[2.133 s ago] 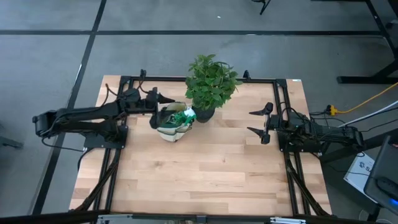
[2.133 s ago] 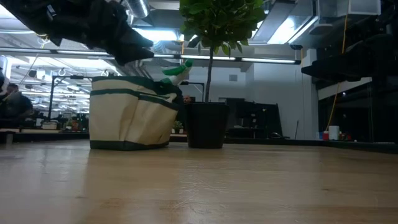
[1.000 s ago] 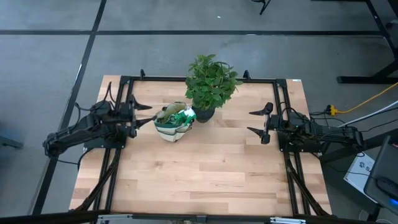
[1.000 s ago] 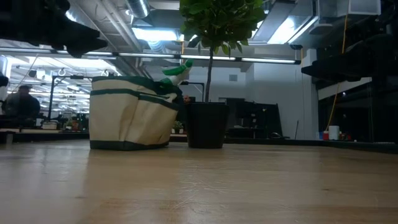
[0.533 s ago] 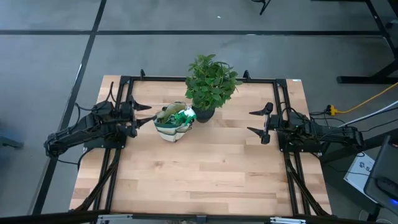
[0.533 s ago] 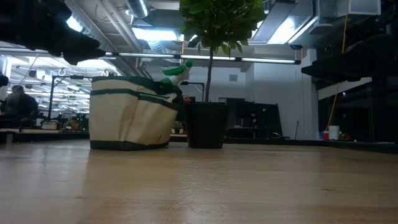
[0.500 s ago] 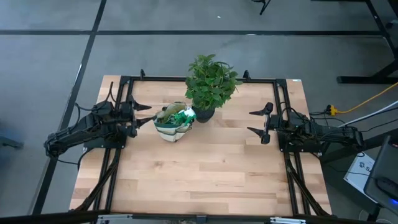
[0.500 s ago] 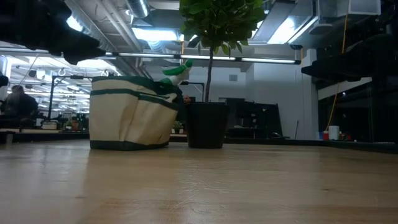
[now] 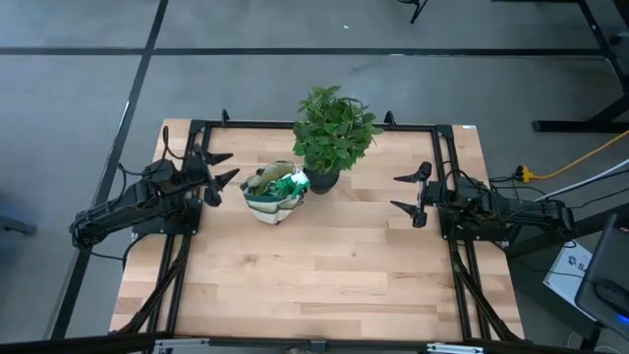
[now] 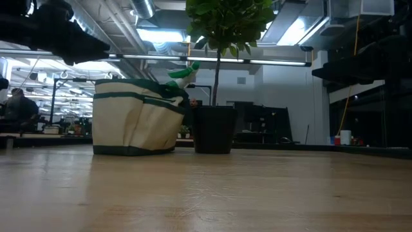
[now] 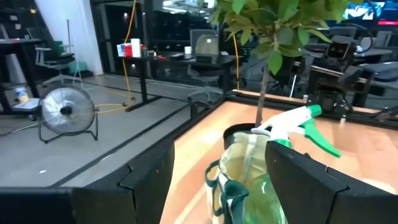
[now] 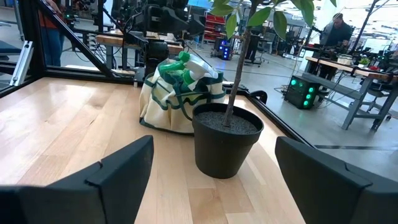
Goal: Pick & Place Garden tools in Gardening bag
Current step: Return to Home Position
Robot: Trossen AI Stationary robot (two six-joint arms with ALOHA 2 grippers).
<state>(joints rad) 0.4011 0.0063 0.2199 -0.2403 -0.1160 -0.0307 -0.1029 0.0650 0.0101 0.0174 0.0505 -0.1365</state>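
Note:
The beige gardening bag with green trim [image 9: 271, 197] stands on its base on the table, left of the middle; it also shows in the low view [image 10: 134, 116]. A green spray bottle with a white head [image 11: 292, 121] sticks out of its top, as also seen in the right wrist view [image 12: 181, 67]. The other tools cannot be made out. My left gripper [image 9: 224, 167] is open and empty, just left of the bag and above the table. My right gripper [image 9: 403, 193] is open and empty at the table's right side.
A leafy plant [image 9: 334, 126] in a black pot [image 12: 225, 140] stands right beside the bag, on its far right side. Black frame rails [image 9: 314, 125] run along the table's far, left and right edges. The near half of the wooden table [image 9: 314, 275] is bare.
My left gripper, which drew back from over the bag toward the table's left edge a little earlier, has shifted slightly toward the far edge and stays open. The bag, the bottle and my right arm have kept still.

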